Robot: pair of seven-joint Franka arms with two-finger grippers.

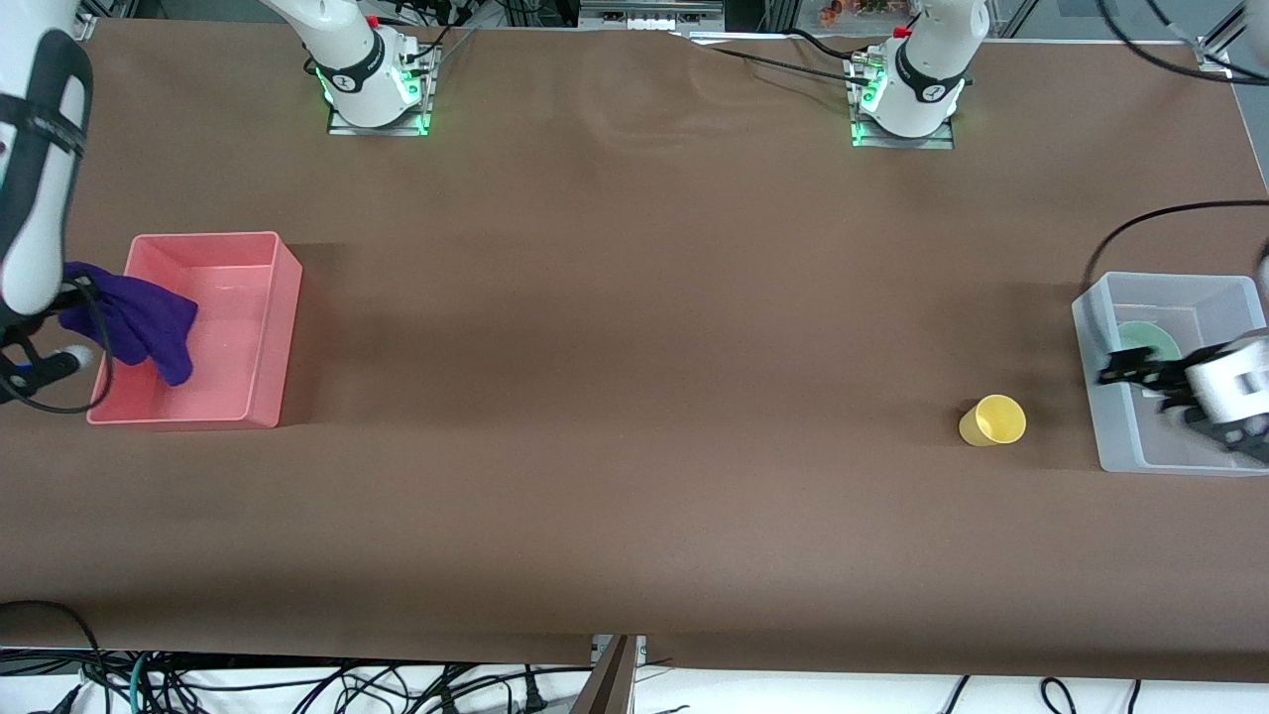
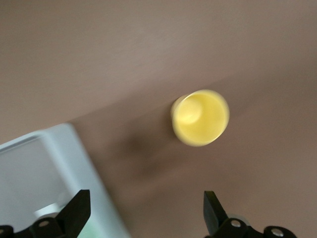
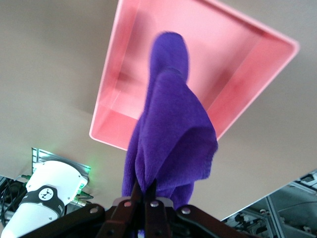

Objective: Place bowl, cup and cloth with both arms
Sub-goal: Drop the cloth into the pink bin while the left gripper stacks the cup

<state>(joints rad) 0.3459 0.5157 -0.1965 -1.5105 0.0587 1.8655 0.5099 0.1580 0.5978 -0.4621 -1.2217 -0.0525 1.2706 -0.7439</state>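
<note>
The purple cloth (image 1: 139,322) hangs from my right gripper (image 1: 71,296) over the pink bin (image 1: 286,297) at the right arm's end of the table. In the right wrist view the right gripper (image 3: 148,192) is shut on the cloth (image 3: 168,139), with the bin (image 3: 124,59) below. The pale green bowl (image 1: 1150,342) lies in the translucent bin (image 1: 1112,421) at the left arm's end. My left gripper (image 1: 1130,369) is open and empty over that bin's edge. The yellow cup (image 1: 992,420) stands on the table beside the bin; it also shows in the left wrist view (image 2: 200,117), ahead of the open left gripper (image 2: 146,218).
The brown table mat (image 1: 634,297) stretches bare between the two bins. The translucent bin's wall (image 2: 44,158) shows by one left finger. Cables hang below the table's near edge (image 1: 397,684).
</note>
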